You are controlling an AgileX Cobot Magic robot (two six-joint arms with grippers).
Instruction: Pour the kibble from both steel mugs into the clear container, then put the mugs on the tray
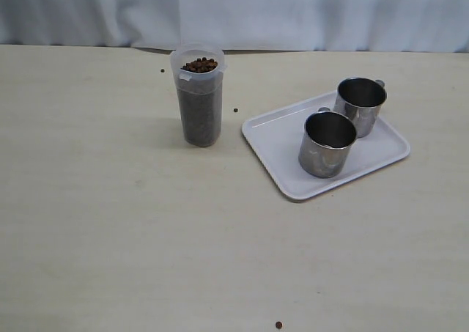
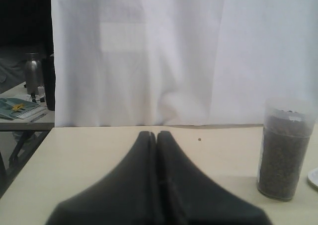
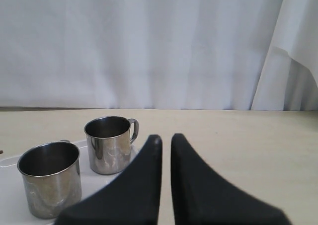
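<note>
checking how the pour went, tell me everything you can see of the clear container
The clear container is a tall, narrow cylinder of translucent plastic with a slightly wider rim. It stands upright and uncovered on the table, filled nearly to the rim with brown kibble. It sits left of the tray, apart from it, and nothing else touches it. A few stray pellets lie on the table nearby.

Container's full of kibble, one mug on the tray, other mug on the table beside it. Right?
No. Both mugs stand on the tray: the nearer mug and the farther mug, as the exterior view shows. The clear container is full of kibble.
</note>
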